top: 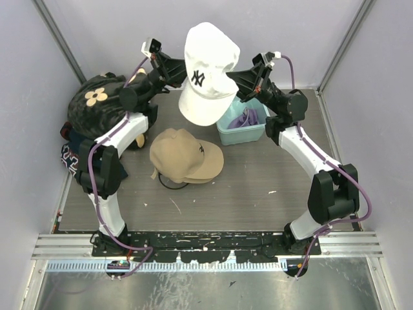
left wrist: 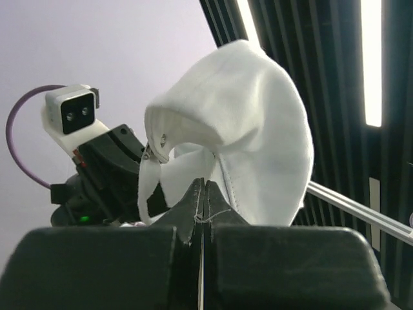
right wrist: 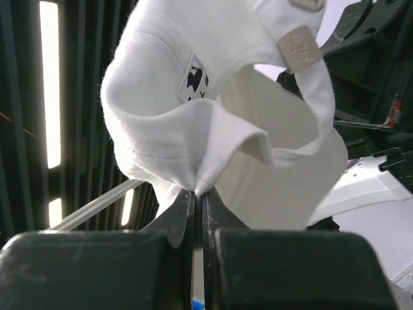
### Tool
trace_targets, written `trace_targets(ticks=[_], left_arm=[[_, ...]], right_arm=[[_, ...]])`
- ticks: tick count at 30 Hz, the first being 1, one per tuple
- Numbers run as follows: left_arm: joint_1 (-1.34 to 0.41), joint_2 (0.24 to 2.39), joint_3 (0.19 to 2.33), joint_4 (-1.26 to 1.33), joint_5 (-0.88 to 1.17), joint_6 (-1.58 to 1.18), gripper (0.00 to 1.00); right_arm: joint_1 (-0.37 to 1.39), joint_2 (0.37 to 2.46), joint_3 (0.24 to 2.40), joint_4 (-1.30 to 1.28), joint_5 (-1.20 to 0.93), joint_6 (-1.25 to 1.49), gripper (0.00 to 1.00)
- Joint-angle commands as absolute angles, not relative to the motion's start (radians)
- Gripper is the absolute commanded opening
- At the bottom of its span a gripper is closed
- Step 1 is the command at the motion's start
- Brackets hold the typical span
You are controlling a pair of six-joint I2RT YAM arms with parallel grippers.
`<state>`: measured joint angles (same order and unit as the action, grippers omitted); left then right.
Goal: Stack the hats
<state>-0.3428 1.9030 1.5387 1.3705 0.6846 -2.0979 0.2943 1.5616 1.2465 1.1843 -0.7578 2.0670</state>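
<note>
The white cap (top: 206, 71) with a dark front logo hangs in the air between both arms, above the back of the table. My left gripper (top: 179, 72) is shut and empty beside its left edge and my right gripper (top: 235, 80) is shut on its right edge. In the left wrist view the jaws (left wrist: 203, 184) are shut in front of the white fabric (left wrist: 258, 129). In the right wrist view the jaws (right wrist: 199, 192) pinch a fold of it (right wrist: 181, 129). The tan cap (top: 184, 154) lies on the table below, with a dark rim (top: 173, 185) showing under it. Purple fabric (top: 248, 118) lies in a teal bin.
The teal bin (top: 239, 137) stands right of the tan cap, under my right arm. A pile of black fabric with a tan flower (top: 97, 97) and dark clothing (top: 71, 152) lies at the left wall. Grey walls close in the table on three sides.
</note>
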Motion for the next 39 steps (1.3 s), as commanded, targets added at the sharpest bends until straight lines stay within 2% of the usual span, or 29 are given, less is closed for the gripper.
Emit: trace_targets(ticks=[1, 10, 12, 16, 19, 22, 27, 30, 31, 34, 36, 37, 39], left_arm=[[-0.350, 1.823, 1.484, 1.431, 0.691, -2.120, 0.00], [-0.287, 1.753, 1.353, 1.431, 0.701, -2.096, 0.02], [-0.292, 1.751, 1.349, 1.431, 0.695, -2.094, 0.12], [-0.299, 1.750, 1.368, 1.431, 0.696, -2.095, 0.42], [-0.301, 1.745, 1.379, 1.431, 0.701, -2.096, 0.55], [-0.304, 1.740, 1.375, 1.431, 0.709, -2.093, 0.61], [-0.321, 1.742, 1.385, 1.431, 0.727, -2.082, 0.66], [-0.330, 1.741, 1.395, 1.431, 0.730, -2.076, 0.62], [-0.334, 1.743, 1.397, 1.432, 0.729, -2.076, 0.54], [-0.346, 1.754, 1.408, 1.431, 0.726, -2.075, 0.23], [-0.353, 1.757, 1.407, 1.431, 0.722, -2.074, 0.08], [-0.353, 1.756, 1.403, 1.431, 0.712, -2.074, 0.02], [-0.344, 1.747, 1.382, 1.431, 0.677, -2.067, 0.00]], right_arm=[[0.262, 1.525, 1.215, 1.222, -0.752, 2.118, 0.01], [0.219, 1.524, 1.216, 1.137, -0.812, 2.061, 0.01], [0.219, 1.527, 1.227, 1.118, -0.825, 2.057, 0.01], [0.218, 1.531, 1.219, 1.080, -0.841, 2.041, 0.01], [0.218, 1.531, 1.189, 1.074, -0.846, 2.039, 0.01], [0.218, 1.528, 1.170, 1.063, -0.851, 2.037, 0.01], [0.218, 1.525, 1.141, 1.047, -0.857, 2.033, 0.01], [0.219, 1.522, 1.127, 1.026, -0.865, 2.029, 0.01], [0.219, 1.522, 1.124, 1.022, -0.866, 2.026, 0.01], [0.218, 1.518, 1.135, 0.989, -0.878, 2.004, 0.01], [0.218, 1.514, 1.149, 0.958, -0.886, 1.982, 0.01], [0.219, 1.510, 1.159, 0.939, -0.895, 1.959, 0.01], [0.218, 1.503, 1.182, 0.889, -0.908, 1.922, 0.07]])
